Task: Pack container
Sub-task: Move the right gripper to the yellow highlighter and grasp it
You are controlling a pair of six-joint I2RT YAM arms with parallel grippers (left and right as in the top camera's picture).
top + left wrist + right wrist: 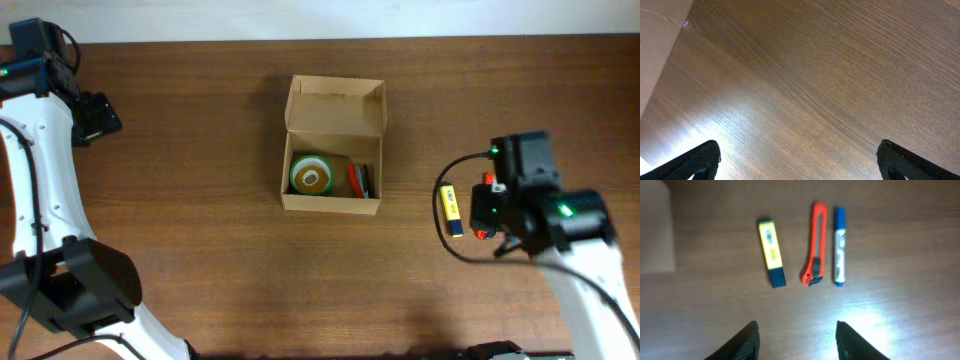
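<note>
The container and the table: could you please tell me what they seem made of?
The container looks like plain tan cardboard, matte, creased where its flap lid folds. The table looks like dark wood or wood-look laminate: grain lines show, with a slight sheen; I cannot tell which.

Overhead: right arm (560, 210) covers orange cutter (815, 245) and blue marker (839, 245); only red slivers show. Inside container (335, 110), red and dark items (360, 181) beside green roll (312, 176) too small to name. Right wrist view soft throughout: print on yellow stick (772, 252) unreadable, container cut by left edge. Own view of left pincer (799, 152): both tips cut off by bottom edge.
</note>
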